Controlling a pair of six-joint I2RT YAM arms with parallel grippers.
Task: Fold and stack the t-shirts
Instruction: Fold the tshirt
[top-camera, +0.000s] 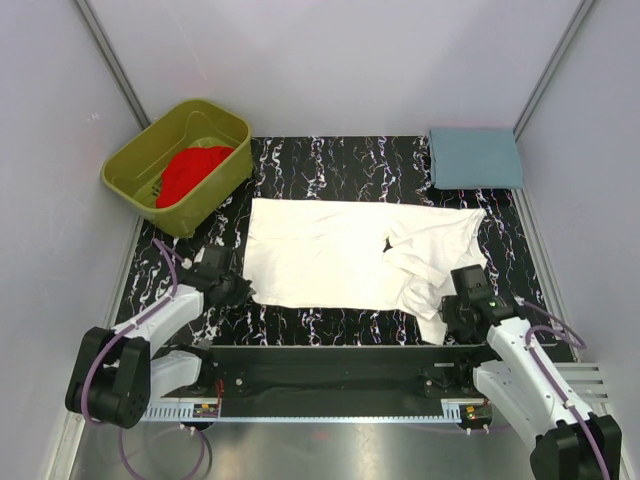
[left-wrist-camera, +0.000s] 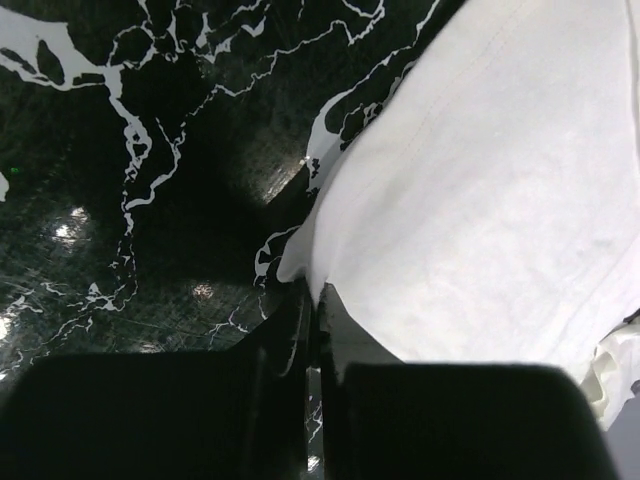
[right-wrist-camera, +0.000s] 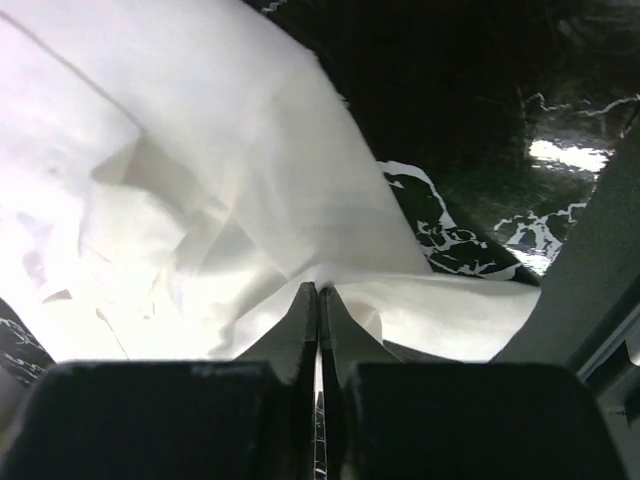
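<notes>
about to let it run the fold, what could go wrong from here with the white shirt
1. The left tool seems to pinch only the very corner of the white t-shirt, so the cloth may slip free when lifted.
2. The right tool is shut on bunched, creased cloth at the sleeve end, so a fold from here could trap wrinkles and come out uneven.

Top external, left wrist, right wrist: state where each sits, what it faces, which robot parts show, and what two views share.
Top external: above, behind the robot, facing down on the table; both arms show.
Left wrist: on the left arm, facing the white t-shirt's corner; left end effector shut on it.
Right wrist: likewise; right end effector grips it.
Shared: white t-shirt.
</notes>
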